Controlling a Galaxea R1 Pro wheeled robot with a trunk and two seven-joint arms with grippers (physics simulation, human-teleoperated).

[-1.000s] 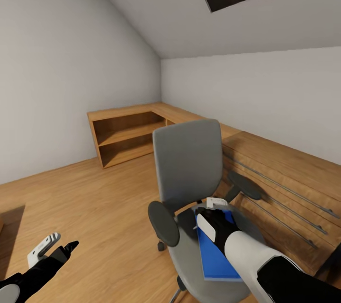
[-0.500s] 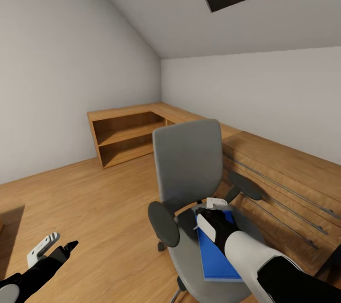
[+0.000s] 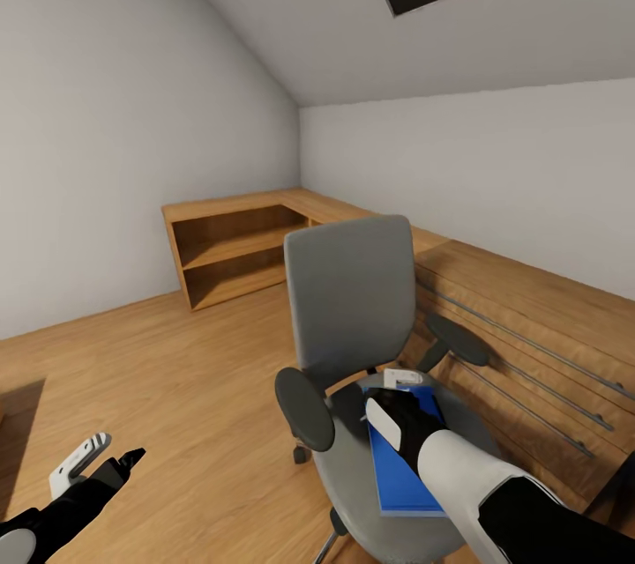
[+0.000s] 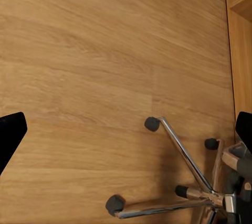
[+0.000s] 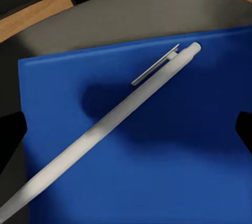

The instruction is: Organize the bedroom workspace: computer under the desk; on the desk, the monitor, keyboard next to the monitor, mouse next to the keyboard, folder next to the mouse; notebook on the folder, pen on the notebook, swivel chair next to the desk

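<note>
The wooden floor (image 3: 176, 370) spreads beneath the left gripper (image 3: 97, 458), which hangs low with its fingers spread apart, holding nothing. A low wooden shelf unit (image 3: 234, 251) stands well beyond both grippers against the wall. The grey swivel chair (image 3: 353, 308) sits directly under the right gripper (image 3: 401, 383); its chrome wheeled base (image 4: 184, 182) shows beside the left gripper. The blue folder (image 5: 157, 145) lies flat on the seat just below the right gripper, whose fingers stand wide apart. A white pen (image 5: 115, 114) rests diagonally on the folder, between those fingers.
</note>
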